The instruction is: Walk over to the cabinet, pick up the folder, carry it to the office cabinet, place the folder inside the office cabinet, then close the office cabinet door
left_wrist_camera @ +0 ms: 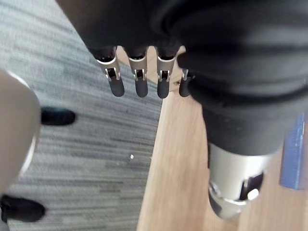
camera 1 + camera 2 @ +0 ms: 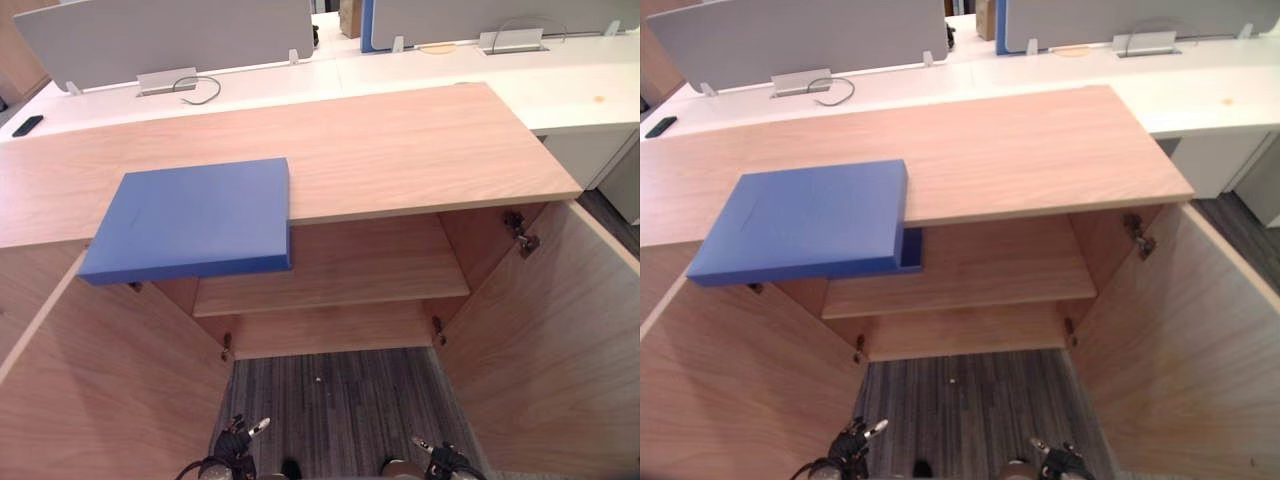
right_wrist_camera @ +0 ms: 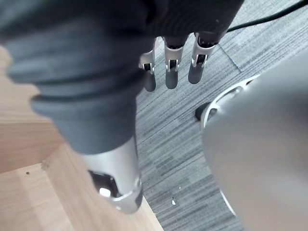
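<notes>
Left eye view: the blue folder (image 2: 195,220) lies flat on the top surface (image 2: 420,140) of the wooden cabinet (image 2: 330,332), at about 9 o'clock from the view's centre. Its near part overhangs the front edge above the open compartment. Both doors stand open: the left door (image 2: 100,390) at 8 o'clock, the right door (image 2: 560,340) at 4 o'clock. One shelf (image 2: 350,265) spans the inside. Grey carpet (image 2: 330,400) lies between the doors.

The left hand (image 2: 236,438) shows at 7 o'clock and the right hand (image 2: 440,462) at 5 o'clock, both low over the carpet and well apart from the folder.

Left wrist view: fingers (image 1: 138,86) straight, apart, holding nothing. Right wrist view: fingers (image 3: 171,77) likewise straight, nothing held.

A white desk (image 2: 560,80) with grey partition screens (image 2: 170,35) stands behind the cabinet at 12 o'clock.
</notes>
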Tool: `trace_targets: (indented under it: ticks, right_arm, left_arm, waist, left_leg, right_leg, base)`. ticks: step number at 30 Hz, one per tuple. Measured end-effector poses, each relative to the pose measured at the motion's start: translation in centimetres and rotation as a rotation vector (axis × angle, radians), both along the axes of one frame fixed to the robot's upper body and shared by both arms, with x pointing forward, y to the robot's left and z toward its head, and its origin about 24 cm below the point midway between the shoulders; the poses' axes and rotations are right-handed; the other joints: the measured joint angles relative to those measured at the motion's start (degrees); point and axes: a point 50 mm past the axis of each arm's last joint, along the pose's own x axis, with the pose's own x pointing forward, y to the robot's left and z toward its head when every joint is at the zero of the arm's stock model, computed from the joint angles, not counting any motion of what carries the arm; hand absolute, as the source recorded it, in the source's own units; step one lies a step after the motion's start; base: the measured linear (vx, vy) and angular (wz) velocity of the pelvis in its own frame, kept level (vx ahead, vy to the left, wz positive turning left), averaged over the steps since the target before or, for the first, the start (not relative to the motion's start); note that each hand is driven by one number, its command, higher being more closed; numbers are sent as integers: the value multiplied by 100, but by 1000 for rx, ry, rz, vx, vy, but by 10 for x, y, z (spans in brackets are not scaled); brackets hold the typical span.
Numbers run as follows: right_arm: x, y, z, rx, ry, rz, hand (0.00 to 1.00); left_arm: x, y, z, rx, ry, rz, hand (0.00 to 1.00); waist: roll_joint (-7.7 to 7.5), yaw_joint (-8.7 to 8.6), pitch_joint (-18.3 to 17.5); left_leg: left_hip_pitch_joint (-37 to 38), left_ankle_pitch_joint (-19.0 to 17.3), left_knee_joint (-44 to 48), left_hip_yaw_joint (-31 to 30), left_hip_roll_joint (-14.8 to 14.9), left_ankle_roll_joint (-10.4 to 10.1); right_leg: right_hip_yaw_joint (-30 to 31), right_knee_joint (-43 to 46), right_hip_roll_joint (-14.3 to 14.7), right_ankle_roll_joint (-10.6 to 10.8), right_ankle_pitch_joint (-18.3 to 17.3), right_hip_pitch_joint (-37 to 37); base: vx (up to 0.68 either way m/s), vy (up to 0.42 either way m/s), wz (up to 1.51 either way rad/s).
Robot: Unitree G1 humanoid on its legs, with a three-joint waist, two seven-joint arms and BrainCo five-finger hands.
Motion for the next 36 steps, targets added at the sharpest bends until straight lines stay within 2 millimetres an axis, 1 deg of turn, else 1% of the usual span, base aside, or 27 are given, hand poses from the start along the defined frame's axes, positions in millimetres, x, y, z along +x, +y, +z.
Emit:
trace_targets:
  ticks: [2, 5, 7, 10, 11, 12, 14, 15, 17, 18, 19, 20, 22, 23, 24, 27, 29, 30, 32, 33, 34, 36]
  right_arm:
    - [-6, -1, -1, 0, 17, -3, 0]
    - [-10, -3, -2, 4, 30, 4, 0]
    - [-10, -1, -2, 15, 33, 23, 0]
    - [-7, 0, -2, 11, 39, 74, 0]
    - [-5, 0, -2, 7, 40, 93, 0]
    - [-4, 0, -1, 7, 38, 95, 0]
    - [-3, 0, -1, 12, 36, 111, 0]
    - [-2, 0, -1, 12, 35, 121, 0]
    - [0, -4, 0, 11, 28, 129, 0]
    - [0, -6, 1, 9, 27, 130, 0]
    - [0, -10, 1, 3, 26, 130, 0]
    - [-1, -13, 2, -3, 27, 122, 0]
    - [-4, -16, 2, -4, 28, 89, 0]
    - [-8, -19, 2, -5, 30, 61, 0]
    - [-8, -20, 2, -5, 30, 47, 0]
    - [-13, -25, 2, -10, 32, -3, 0]
    - [-17, -24, 1, -3, 36, -37, 0]
    - [-21, -24, 0, 0, 46, -50, 0]
    - [-28, -20, -2, 7, 65, -60, 0]
    - [-30, -17, -3, 15, 72, -60, 0]
    - [-30, -14, -3, 21, 73, -59, 0]
    - [-33, -3, -6, 44, 85, -56, 0]
  left_arm:
    - [1, -5, 2, -47, -22, 11, 0]
    - [5, -14, 7, -127, -64, 9, 0]
    - [15, -20, 17, -166, -126, -12, 0]
    - [37, -25, 51, -215, -313, -43, 0]
    - [46, -20, 66, -211, -391, -65, 0]
    - [49, -17, 73, -203, -425, -82, 0]
    - [57, 5, 97, -135, -521, -150, 0]
    - [57, 12, 102, -113, -540, -164, 0]
    - [60, 36, 128, -24, -624, -207, 0]
    - [60, 41, 135, 5, -647, -218, 0]
    - [61, 51, 150, 68, -699, -233, 0]
    - [62, 59, 163, 127, -747, -231, 0]
    - [62, 69, 174, 205, -789, -219, 0]
    - [59, 77, 179, 285, -796, -186, 0]
    - [58, 80, 179, 312, -790, -164, 0]
    - [42, 86, 170, 358, -746, -12, 0]
    - [33, 82, 167, 354, -733, 72, 0]
    - [28, 77, 167, 344, -738, 121, 0]
    - [23, 70, 166, 330, -734, 175, 0]
    - [21, 68, 167, 347, -727, 200, 0]
    - [20, 68, 168, 364, -726, 215, 0]
    - [19, 66, 182, 427, -761, 271, 0]
  waist:
    - [-50, 1, 5]
    - [-86, -3, -66]
    - [-89, -2, -72]
    - [-95, -1, -101]
    - [-99, 4, -146]
    - [-96, 6, -158]
    - [-101, 10, -174]
    - [-108, 12, -178]
    - [-116, 23, -179]
    - [-120, 27, -183]
    - [-133, 52, -192]
    - [-137, 126, -194]
    - [-148, 242, -196]
    - [-183, 325, -222]
    - [-191, 353, -223]
    - [-246, 515, -261]
    - [-291, 586, -285]
    - [-316, 647, -280]
    - [-329, 687, -291]
    - [-337, 702, -288]
    - [-343, 706, -285]
    - [-388, 728, -291]
  left_leg:
    - [80, 19, -89, -82, 48, -30]
    - [147, 13, -158, -193, 42, -50]
    - [140, 14, -199, -224, 4, -47]
    - [109, 10, -202, -399, -111, -27]
    - [53, 12, -197, -457, -157, -9]
    - [36, 13, -196, -485, -174, -1]
    - [49, 1, -180, -539, -230, 35]
    - [50, -8, -164, -550, -259, 51]
    - [38, -44, -101, -628, -306, 109]
    - [31, -39, -97, -673, -325, 117]
    - [0, -25, -92, -739, -360, 141]
    - [-49, -12, -71, -791, -382, 160]
    - [-97, 3, -40, -849, -402, 183]
    - [-148, 24, -9, -940, -450, 213]
    - [-153, 33, -10, -985, -468, 226]
    - [-149, 109, -40, -1117, -535, 263]
    - [-150, 194, -134, -1193, -547, 246]
    - [-164, 214, -180, -1238, -548, 234]
    - [-149, 290, -326, -1312, -543, 193]
    - [-146, 321, -388, -1316, -537, 204]
    - [-133, 352, -428, -1315, -539, 211]
    - [-130, 385, -451, -1313, -518, 219]
  right_leg:
    - [-100, -182, 83, -16, 46, 185]
    - [-239, -344, 113, -10, 53, 365]
    - [-284, -404, 109, 20, 74, 425]
    - [-400, -470, 10, 61, 99, 506]
    - [-462, -521, -32, 90, 119, 509]
    - [-501, -548, -52, 107, 133, 520]
    - [-552, -578, -109, 121, 161, 600]
    - [-558, -578, -127, 122, 162, 616]
    - [-639, -599, -188, 136, 188, 687]
    - [-675, -599, -206, 135, 195, 700]
    - [-705, -600, -239, 142, 206, 710]
    - [-731, -609, -255, 138, 239, 703]
    - [-792, -632, -265, 139, 286, 715]
    - [-871, -662, -292, 139, 290, 744]
    - [-885, -675, -302, 139, 290, 768]
    - [-968, -693, -347, 138, 290, 841]
    - [-997, -689, -351, 137, 289, 850]
    - [-998, -682, -349, 135, 288, 854]
    - [-1004, -676, -341, 125, 279, 853]
    - [-1004, -676, -339, 124, 275, 840]
    - [-1005, -676, -358, 125, 275, 838]
    - [-1011, -651, -356, 128, 277, 832]
  base:
    - [77, -111, 28]
    - [84, -21, 19]
    - [77, 30, 14]
    - [53, 69, 25]
    - [30, 78, 23]
    - [34, 82, 25]
    - [18, 63, 17]
    - [5, 70, 12]
    - [-13, 59, 17]
    - [-30, 54, 27]
    - [-36, 58, 28]
    - [-38, 56, 27]
    - [-47, 40, 24]
    - [-49, 26, 30]
    - [-46, 20, 32]
    - [-68, 22, 23]
    - [-73, 6, 24]
    - [-87, 2, 20]
    - [-104, -4, 19]
    - [-61, -6, 13]
    - [-68, 6, 6]
    - [-63, 6, 4]
